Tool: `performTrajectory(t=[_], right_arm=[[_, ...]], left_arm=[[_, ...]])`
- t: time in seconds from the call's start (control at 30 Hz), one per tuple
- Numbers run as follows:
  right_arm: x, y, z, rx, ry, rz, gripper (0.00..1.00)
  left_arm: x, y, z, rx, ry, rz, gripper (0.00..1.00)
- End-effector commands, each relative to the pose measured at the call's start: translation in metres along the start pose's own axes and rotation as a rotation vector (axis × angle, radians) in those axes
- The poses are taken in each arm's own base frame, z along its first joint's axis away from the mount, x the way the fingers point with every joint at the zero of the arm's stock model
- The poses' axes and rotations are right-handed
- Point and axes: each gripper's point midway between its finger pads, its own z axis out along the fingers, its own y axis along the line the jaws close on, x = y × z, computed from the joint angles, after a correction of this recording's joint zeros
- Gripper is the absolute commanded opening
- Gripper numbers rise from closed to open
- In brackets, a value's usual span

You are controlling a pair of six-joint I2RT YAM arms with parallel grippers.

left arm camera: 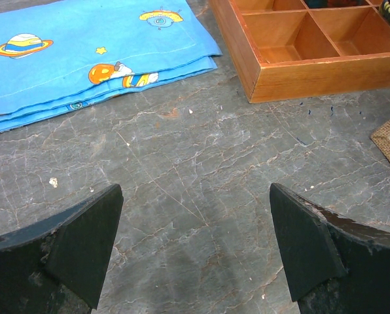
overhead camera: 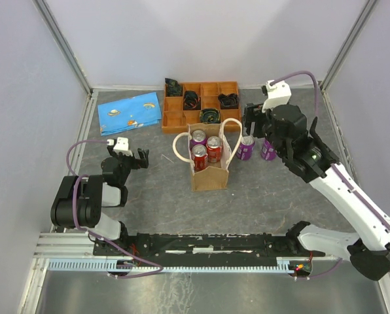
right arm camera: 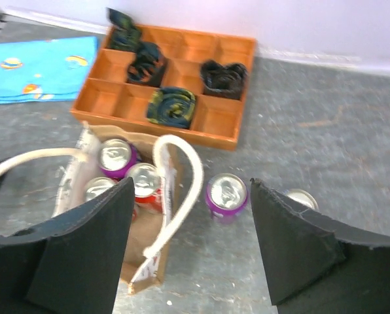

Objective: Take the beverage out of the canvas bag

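We count five beverage cans. Three stand in the single canvas bag (overhead camera: pixel 210 176), ahead and left of the right pincer (right arm camera: pixel 192 184): one purple can (right arm camera: pixel 116 156) and two red cans (right arm camera: pixel 146 180). Two more purple cans (right arm camera: pixel 226 193) stand outside it, one straight ahead between that pincer's fingers and one partly hidden behind its right finger. The bag carries two rope handles (right arm camera: pixel 196 175). We see one orange tray (left arm camera: pixel 326 80), ahead and right of the left pincer (left arm camera: pixel 195 190), with four dark bundles (right arm camera: pixel 172 108) in it. We find one blue cloth (left arm camera: pixel 84 52), ahead and left of that same pincer. There are two pincers.
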Motion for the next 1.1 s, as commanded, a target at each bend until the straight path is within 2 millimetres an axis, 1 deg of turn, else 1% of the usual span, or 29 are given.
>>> performTrajectory(t=[0.0,0.1,0.2,0.33,0.43,0.47,0.53,0.73,0.87,0.9,1.07], right_arm=[[-0.014,0.041,-0.002,-0.152,0.005,-0.057,0.74],[-0.001,0.069,0.006,-0.222,0.059,-0.119,0.63],[0.018,0.096,0.017,-0.268,0.115,-0.188,0.55],[0.042,0.112,0.04,-0.27,0.181,-0.23,0.42],[0.058,0.121,0.055,-0.274,0.227,-0.248,0.24],[0.063,0.123,0.06,-0.269,0.239,-0.253,0.22],[0.072,0.125,0.07,-0.254,0.261,-0.266,0.22],[0.104,0.128,0.095,-0.203,0.342,-0.294,0.32],[0.116,0.125,0.106,-0.17,0.364,-0.287,0.48],[0.119,0.124,0.109,-0.165,0.367,-0.28,0.5],[0.13,0.114,0.121,-0.131,0.397,-0.248,0.54]], left_arm=[[-0.014,0.002,0.001,0.007,-0.056,0.062,0.99],[-0.014,0.002,0.001,0.007,-0.057,0.061,0.99],[-0.014,0.001,0.001,0.008,-0.056,0.062,0.99],[-0.014,0.002,0.001,0.008,-0.056,0.061,0.99],[-0.014,0.002,0.001,0.007,-0.055,0.061,0.99],[-0.014,0.002,0.001,0.007,-0.056,0.062,0.99],[-0.014,0.002,0.001,0.007,-0.056,0.062,0.99],[-0.014,0.002,0.001,0.008,-0.055,0.061,0.99],[-0.014,0.002,0.001,0.007,-0.057,0.061,0.99],[-0.014,0.001,0.001,0.008,-0.056,0.061,0.99],[-0.014,0.002,0.001,0.007,-0.055,0.061,0.99]])
